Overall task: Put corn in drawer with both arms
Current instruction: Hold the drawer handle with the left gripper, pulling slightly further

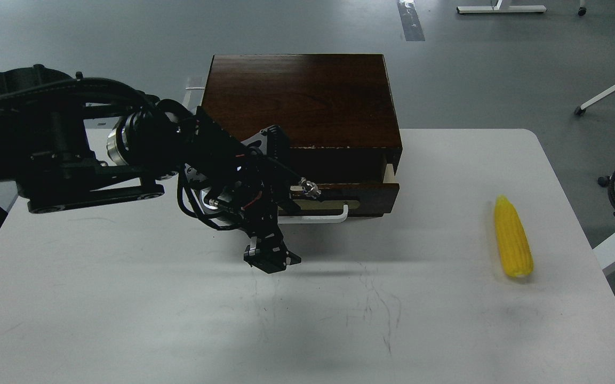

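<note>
Just before the drawer (339, 193), barely ajar, your left gripper (271, 260) hangs at its handle's left end, fingers too dark to tell apart; hook that handle next, since the corn (512, 237) lies well right on the counter (126, 298)

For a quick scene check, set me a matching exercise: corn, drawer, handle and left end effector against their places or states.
Things:
1. corn
2. drawer
3. handle
4. left end effector

Descriptions:
A. white bar on the drawer front
B. black, low over the table in front of the cabinet
C. yellow, lying on the table's right side
D. dark brown, pulled out slightly

Pairs: 1-C, 2-D, 3-A, 4-B
</note>
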### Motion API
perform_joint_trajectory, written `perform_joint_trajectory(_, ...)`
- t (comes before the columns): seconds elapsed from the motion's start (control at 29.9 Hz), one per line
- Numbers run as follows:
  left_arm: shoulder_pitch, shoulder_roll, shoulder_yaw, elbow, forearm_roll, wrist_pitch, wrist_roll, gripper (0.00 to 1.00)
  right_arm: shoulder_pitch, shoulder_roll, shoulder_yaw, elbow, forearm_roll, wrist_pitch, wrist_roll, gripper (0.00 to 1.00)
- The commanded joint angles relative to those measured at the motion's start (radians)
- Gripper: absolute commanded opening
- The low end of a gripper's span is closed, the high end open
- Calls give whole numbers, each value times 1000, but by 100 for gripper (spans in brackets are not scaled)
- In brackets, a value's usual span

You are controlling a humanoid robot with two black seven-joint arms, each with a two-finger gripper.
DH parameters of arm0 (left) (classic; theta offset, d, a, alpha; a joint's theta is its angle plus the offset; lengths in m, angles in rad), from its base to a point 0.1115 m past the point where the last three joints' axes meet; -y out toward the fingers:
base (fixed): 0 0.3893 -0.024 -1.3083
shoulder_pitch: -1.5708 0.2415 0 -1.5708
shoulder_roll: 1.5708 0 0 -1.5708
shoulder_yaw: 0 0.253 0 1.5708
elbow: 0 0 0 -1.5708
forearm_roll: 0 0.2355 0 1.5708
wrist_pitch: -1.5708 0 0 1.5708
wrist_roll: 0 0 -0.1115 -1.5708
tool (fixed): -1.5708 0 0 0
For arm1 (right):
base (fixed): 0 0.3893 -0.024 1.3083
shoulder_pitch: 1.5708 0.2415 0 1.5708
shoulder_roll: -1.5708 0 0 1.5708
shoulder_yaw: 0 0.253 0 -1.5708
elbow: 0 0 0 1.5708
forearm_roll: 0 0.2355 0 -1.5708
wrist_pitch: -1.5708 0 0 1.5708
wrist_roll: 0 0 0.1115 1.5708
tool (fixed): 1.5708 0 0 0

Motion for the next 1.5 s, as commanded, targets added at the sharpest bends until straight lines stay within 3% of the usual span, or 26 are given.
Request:
perform_joint_trajectory(0.0, 6, -1, 2, 8, 2, 0, 0, 90, 0, -1, 0, 0, 0, 0, 0, 100)
perform_joint_trajectory(1.47, 4, -7, 0, -35, 10, 0, 0, 91, -5, -14, 2, -9, 0, 0, 0, 100)
